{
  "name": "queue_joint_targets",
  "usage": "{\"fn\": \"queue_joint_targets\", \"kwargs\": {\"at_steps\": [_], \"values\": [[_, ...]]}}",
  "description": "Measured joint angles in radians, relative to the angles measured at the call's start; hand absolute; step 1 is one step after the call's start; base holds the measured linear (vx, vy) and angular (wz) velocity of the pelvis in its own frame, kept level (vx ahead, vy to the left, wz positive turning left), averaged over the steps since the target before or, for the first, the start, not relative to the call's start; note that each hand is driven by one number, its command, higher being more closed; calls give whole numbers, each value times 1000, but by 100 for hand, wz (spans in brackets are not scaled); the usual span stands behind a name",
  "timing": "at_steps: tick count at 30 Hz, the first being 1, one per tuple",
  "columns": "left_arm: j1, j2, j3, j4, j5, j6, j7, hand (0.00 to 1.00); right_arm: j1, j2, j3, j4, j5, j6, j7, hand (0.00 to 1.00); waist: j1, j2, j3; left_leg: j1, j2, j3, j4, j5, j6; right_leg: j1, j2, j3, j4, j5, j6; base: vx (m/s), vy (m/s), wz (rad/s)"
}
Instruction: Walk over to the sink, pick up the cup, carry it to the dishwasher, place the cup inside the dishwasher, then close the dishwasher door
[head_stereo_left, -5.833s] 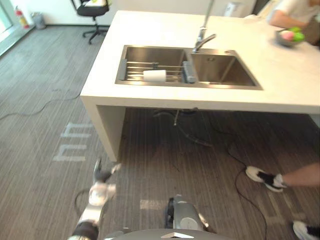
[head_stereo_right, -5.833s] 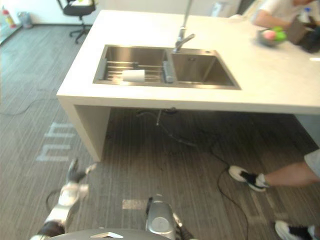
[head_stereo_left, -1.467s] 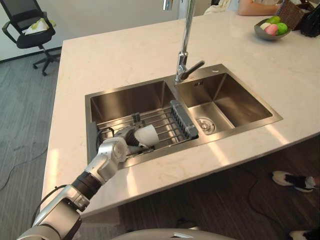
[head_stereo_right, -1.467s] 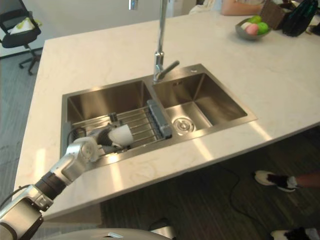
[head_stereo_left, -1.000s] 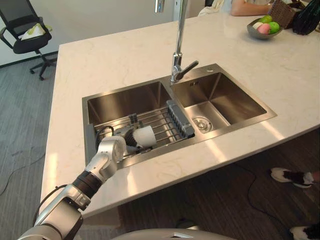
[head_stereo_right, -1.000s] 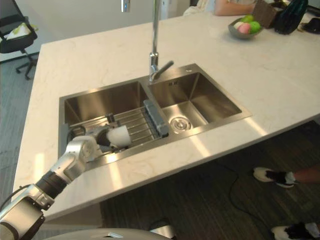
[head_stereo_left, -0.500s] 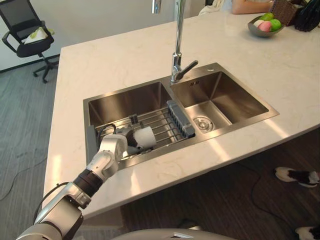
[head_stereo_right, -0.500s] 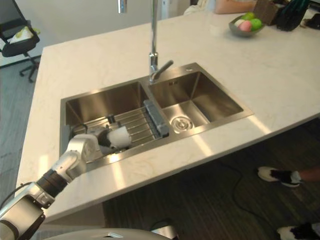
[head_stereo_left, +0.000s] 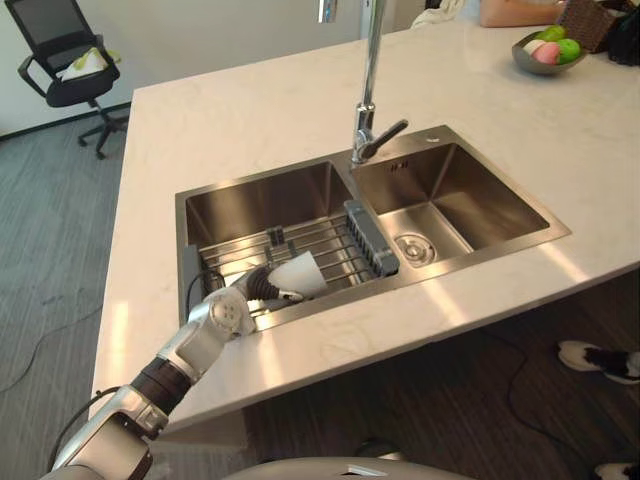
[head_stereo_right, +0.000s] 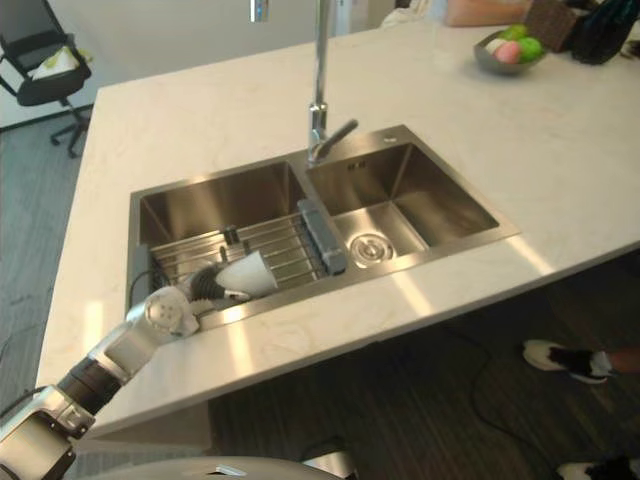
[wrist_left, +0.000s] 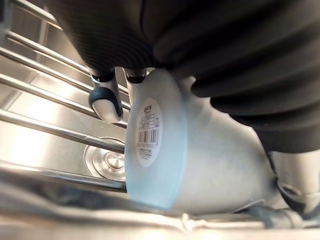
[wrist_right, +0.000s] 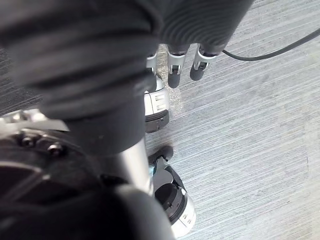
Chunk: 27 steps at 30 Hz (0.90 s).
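Note:
A white cup (head_stereo_left: 300, 272) lies on its side over the wire rack (head_stereo_left: 335, 245) in the left basin of the steel sink (head_stereo_left: 184, 205). My left hand (head_stereo_left: 258, 283) reaches into that basin from the near rim. Its fingers (wrist_left: 105, 102) and thumb are curled round the cup (wrist_left: 200, 165), whose labelled base points back toward the wrist. The cup looks tipped up a little from the rack bars. My right hand (wrist_right: 177, 70) hangs low over the grey carpet with its fingers straight and nothing in it.
A tall faucet (head_stereo_left: 368, 100) stands behind the divider between the basins. On the far right of the pale counter (head_stereo_left: 250, 110) sits a fruit bowl (head_stereo_left: 545, 50), with a person's arm (head_stereo_left: 510, 12) beside it. A person's shoe (head_stereo_left: 600, 358) is on the floor at right, an office chair (head_stereo_left: 60, 60) at far left.
My left hand's fingers have curled round the cup, and the cup has tipped up slightly off the rack. The head camera has shifted a little.

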<state>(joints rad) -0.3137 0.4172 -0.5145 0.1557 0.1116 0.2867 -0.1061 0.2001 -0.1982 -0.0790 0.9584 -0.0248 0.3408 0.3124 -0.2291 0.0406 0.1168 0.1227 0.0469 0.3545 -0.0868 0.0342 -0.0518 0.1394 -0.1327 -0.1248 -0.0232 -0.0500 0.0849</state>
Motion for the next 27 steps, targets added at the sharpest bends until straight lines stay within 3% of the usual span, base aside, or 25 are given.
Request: {"fn": "queue_joint_targets", "kwargs": {"at_steps": [6,12,24,27], "values": [[73,-28,65,-55,-278,-34,116,100,1,11,0,3,7,-14,-35,0,21,-14,8,0,-3,-8,0,2,1,3,-3,-14,6,-2,2,-2,-6,3],[123,-93,72,-168,-485,-122,141,100,14,19,0,3,26,-17,-41,0,47,-17,9,0,-2,-27,0,11,4,8,-4,-34,15,-5,2,-27,-14,9],[165,-167,183,-279,-780,-229,232,100,44,40,-1,2,31,-42,-78,0,76,-48,-1,1,-5,-46,0,21,13,17,-11,-53,16,-6,4,-29,7,4],[193,-183,228,-311,-818,-274,255,100,51,42,0,1,37,-41,-83,0,82,-54,-5,1,-5,-49,0,20,13,22,-11,-57,13,-6,4,11,1,2]]}}
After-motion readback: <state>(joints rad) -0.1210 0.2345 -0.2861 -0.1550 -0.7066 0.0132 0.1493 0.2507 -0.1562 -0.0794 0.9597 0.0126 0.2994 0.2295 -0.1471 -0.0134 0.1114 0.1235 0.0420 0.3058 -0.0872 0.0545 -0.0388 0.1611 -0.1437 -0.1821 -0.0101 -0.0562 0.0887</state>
